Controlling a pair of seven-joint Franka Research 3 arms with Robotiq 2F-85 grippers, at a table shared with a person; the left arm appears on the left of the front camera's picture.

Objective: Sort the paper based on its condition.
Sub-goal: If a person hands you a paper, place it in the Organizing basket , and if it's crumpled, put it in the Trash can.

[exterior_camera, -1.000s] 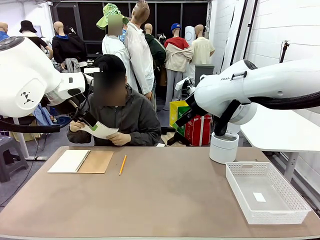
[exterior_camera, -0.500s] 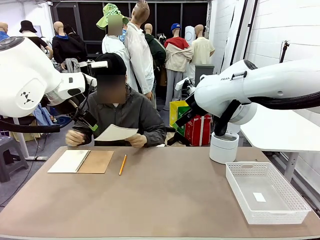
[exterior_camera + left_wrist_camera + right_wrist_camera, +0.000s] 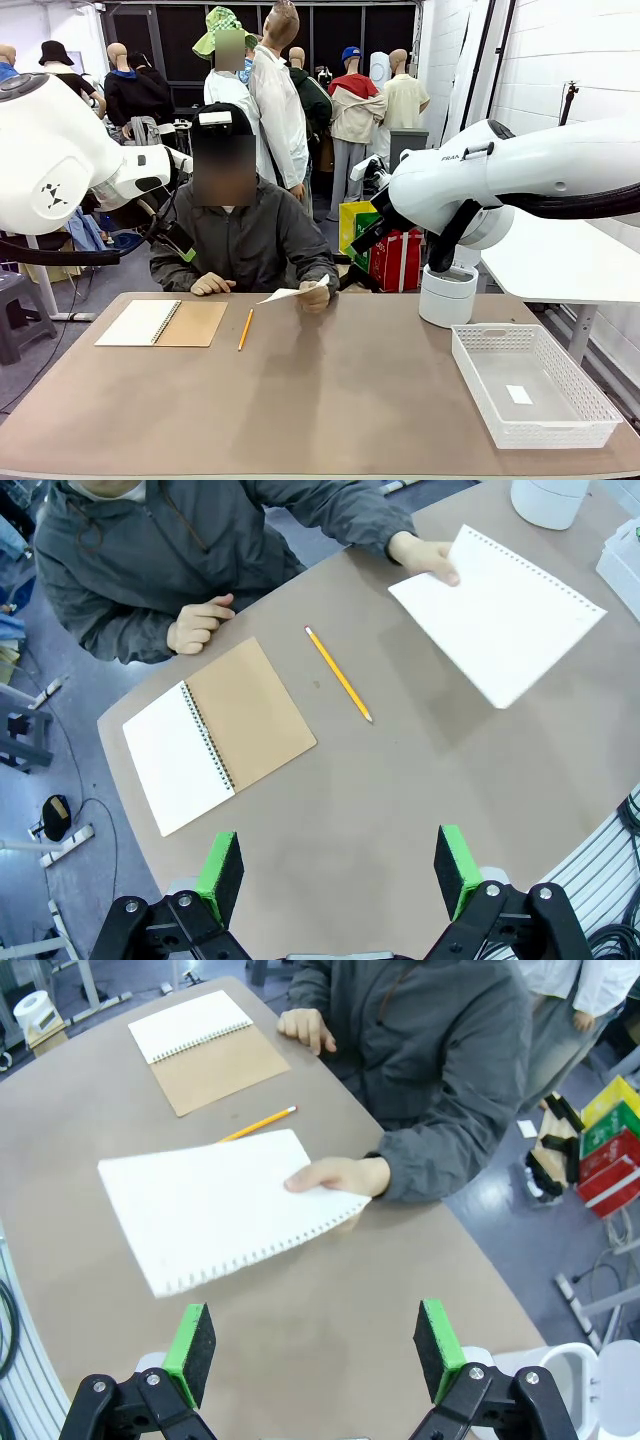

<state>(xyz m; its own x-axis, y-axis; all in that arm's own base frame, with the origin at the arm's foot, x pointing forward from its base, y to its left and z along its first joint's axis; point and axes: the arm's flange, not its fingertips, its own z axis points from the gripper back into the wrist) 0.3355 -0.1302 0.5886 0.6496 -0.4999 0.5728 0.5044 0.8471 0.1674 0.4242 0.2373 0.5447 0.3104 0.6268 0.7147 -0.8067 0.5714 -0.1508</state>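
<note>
The paper point(image 3: 288, 295) is a flat white sheet with a row of spiral holes along one edge. The person's hand point(image 3: 315, 293) holds it by a corner, just above the far side of the table. In the left wrist view the paper point(image 3: 500, 615) hovers over the tabletop, far from my left gripper point(image 3: 336, 872), which is open and holds nothing. In the right wrist view the paper point(image 3: 215, 1210) lies ahead of my right gripper point(image 3: 314, 1350), whose green pads stand wide apart, open and high above the table.
An open spiral notebook point(image 3: 160, 323) with a brown cover and a yellow pencil point(image 3: 245, 328) lie at the far left. A white mesh basket point(image 3: 480, 375) with a small label point(image 3: 518, 394) stands at the right. A white cylinder point(image 3: 447, 295) sits behind it.
The person has brought the sheet down from chest height and out over the table's far edge, now held in one hand. Neither arm has moved.
</note>
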